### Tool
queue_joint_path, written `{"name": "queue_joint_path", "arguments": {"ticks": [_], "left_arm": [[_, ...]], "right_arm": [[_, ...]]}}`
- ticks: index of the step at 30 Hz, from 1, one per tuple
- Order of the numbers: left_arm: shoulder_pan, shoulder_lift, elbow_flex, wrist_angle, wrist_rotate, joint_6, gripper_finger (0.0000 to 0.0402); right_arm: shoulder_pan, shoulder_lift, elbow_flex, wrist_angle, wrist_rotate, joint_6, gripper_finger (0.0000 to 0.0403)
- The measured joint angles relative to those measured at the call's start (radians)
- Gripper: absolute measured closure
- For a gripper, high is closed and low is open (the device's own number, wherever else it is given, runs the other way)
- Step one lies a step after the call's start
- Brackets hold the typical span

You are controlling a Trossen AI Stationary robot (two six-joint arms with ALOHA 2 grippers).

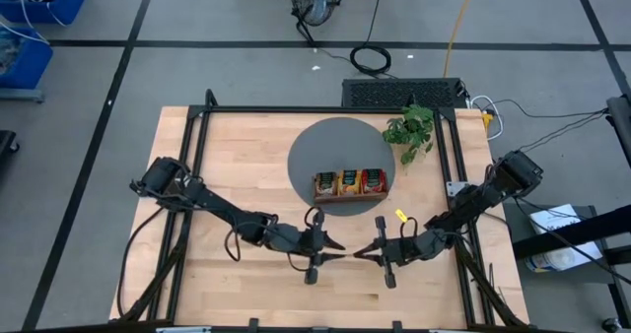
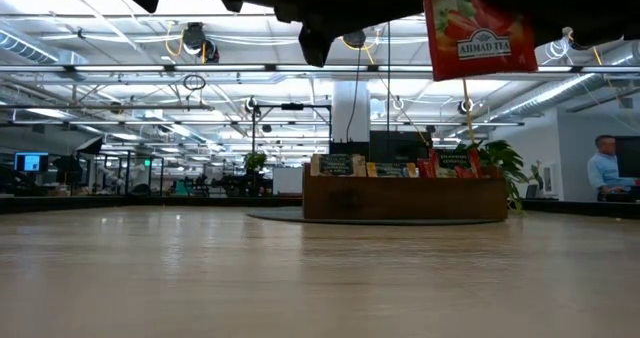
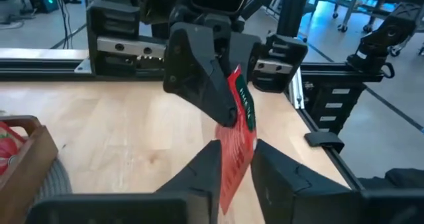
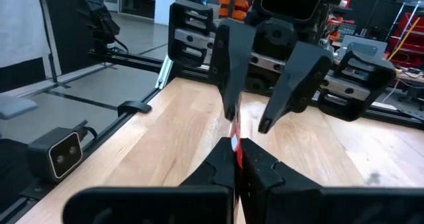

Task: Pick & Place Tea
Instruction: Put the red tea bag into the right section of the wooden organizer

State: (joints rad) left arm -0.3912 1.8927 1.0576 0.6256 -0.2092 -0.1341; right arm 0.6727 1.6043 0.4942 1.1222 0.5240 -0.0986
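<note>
A red tea sachet hangs in the air over the table's near middle, with my right gripper shut on it. My left gripper faces it from the table's left, open, one finger on each side of the sachet's lower part. Both grippers meet in front of the wooden tray, which holds more sachets standing in its compartments and sits on a round grey mat. A small yellow tag is on the right arm's cable. My right gripper pinches the red sachet between its two fingers at one edge, coming level from the table's right. The sachet stands on edge and hangs below the fingers, clear of the table. My left gripper: I cannot tell whether its fingers touch the sachet.
A small green plant stands at the mat's far right. A black frame runs along the table's left, far and right sides. Bare wood lies near the front edge.
</note>
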Motion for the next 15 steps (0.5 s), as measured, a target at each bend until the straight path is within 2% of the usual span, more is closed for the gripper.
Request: {"name": "queue_joint_path", "arguments": {"ticks": [7, 11, 15], "left_arm": [[0.0, 0.0, 0.0, -0.03, 0.0, 0.022, 0.0392], [0.0, 0.001, 0.0, -0.053, -0.004, 0.024, 0.0397], [0.0, 0.001, 0.0, -0.072, -0.036, 0.025, 0.0398]], "right_arm": [[-0.016, 0.0, 0.0, -0.028, 0.0, 0.036, 0.0403], [-0.022, 0.0, 0.0, -0.069, -0.001, 0.1, 0.0396], [-0.018, 0.0, 0.0, -0.068, -0.001, 0.117, 0.0369]]}}
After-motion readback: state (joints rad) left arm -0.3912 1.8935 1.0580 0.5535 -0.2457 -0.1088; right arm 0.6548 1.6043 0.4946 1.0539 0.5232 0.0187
